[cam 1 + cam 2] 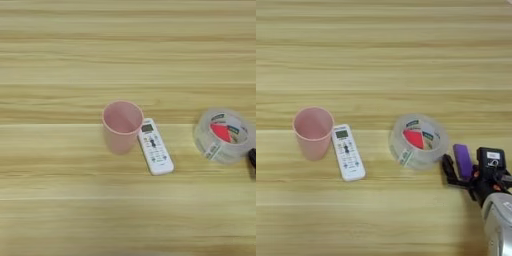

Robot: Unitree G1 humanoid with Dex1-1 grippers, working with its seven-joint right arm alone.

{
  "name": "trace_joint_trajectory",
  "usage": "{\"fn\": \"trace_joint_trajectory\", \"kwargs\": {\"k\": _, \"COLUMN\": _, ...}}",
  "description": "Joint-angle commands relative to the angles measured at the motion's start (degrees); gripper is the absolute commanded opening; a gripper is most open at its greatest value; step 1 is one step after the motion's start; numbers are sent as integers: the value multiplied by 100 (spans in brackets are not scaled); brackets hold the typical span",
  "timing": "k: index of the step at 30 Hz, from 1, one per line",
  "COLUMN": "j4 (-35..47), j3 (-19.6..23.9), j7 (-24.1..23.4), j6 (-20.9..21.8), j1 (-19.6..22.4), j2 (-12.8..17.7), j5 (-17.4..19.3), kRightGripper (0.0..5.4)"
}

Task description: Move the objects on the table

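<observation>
Right end effector (463,167) at counter (381,50) right edge, fingers open beside purple block (462,160). Tape roll (418,140) just left of block. Pink cup (313,131) upright, white remote (347,152) beside it on right.

You'll see the right arm at the lower right of the frame: silver-grey rounded forearm (499,227), black wrist block with a small white label on top and red-orange specks on its side, ending in the gripper (458,172) with slim black fingers (447,167).
</observation>
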State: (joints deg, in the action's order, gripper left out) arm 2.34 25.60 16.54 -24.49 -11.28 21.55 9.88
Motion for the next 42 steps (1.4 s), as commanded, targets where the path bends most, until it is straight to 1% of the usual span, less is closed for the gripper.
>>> {"fn": "trace_joint_trajectory", "kwargs": {"k": 1, "j4": -232, "j3": -41, "j7": -86, "j6": -417, "j1": -128, "j2": 145, "j5": -63, "kRightGripper": 534}}
{"fn": "trace_joint_trajectory", "kwargs": {"k": 3, "j4": -239, "j3": -26, "j7": -90, "j6": -495, "j1": -130, "j2": 148, "j5": 6, "kRightGripper": 534}}
{"fn": "trace_joint_trajectory", "kwargs": {"k": 8, "j4": -332, "j3": -55, "j7": -98, "j6": -521, "j1": -121, "j2": 177, "j5": 72, "kRightGripper": 534}}
{"fn": "trace_joint_trajectory", "kwargs": {"k": 9, "j4": -342, "j3": -59, "j7": -99, "j6": -531, "j1": -120, "j2": 183, "j5": 82, "kRightGripper": 521}}
{"fn": "trace_joint_trajectory", "kwargs": {"k": 11, "j4": -349, "j3": -29, "j7": -51, "j6": -643, "j1": -100, "j2": 149, "j5": 231, "kRightGripper": 528}}
{"fn": "trace_joint_trajectory", "kwargs": {"k": 14, "j4": -358, "j3": -24, "j7": -40, "j6": -714, "j1": -93, "j2": 143, "j5": 343, "kRightGripper": 483}}
{"fn": "trace_joint_trajectory", "kwargs": {"k": 20, "j4": -367, "j3": -55, "j7": -58, "j6": -721, "j1": -107, "j2": 177, "j5": 382, "kRightGripper": 424}}
{"fn": "trace_joint_trajectory", "kwargs": {"k": 25, "j4": -365, "j3": -81, "j7": -69, "j6": -720, "j1": -112, "j2": 182, "j5": 379, "kRightGripper": 396}}
{"fn": "trace_joint_trajectory", "kwargs": {"k": 26, "j4": -366, "j3": -88, "j7": -68, "j6": -721, "j1": -113, "j2": 185, "j5": 377, "kRightGripper": 382}}
{"fn": "trace_joint_trajectory", "kwargs": {"k": 27, "j4": -367, "j3": -94, "j7": -65, "j6": -721, "j1": -113, "j2": 189, "j5": 377, "kRightGripper": 382}}
{"fn": "trace_joint_trajectory", "kwargs": {"k": 33, "j4": -369, "j3": -111, "j7": -53, "j6": -711, "j1": -120, "j2": 193, "j5": 389, "kRightGripper": 331}}
{"fn": "trace_joint_trajectory", "kwargs": {"k": 37, "j4": -355, "j3": -115, "j7": -54, "j6": -706, "j1": -127, "j2": 188, "j5": 397, "kRightGripper": 310}}
{"fn": "trace_joint_trajectory", "kwargs": {"k": 42, "j4": -341, "j3": -121, "j7": -50, "j6": -695, "j1": -131, "j2": 180, "j5": 406, "kRightGripper": 267}}
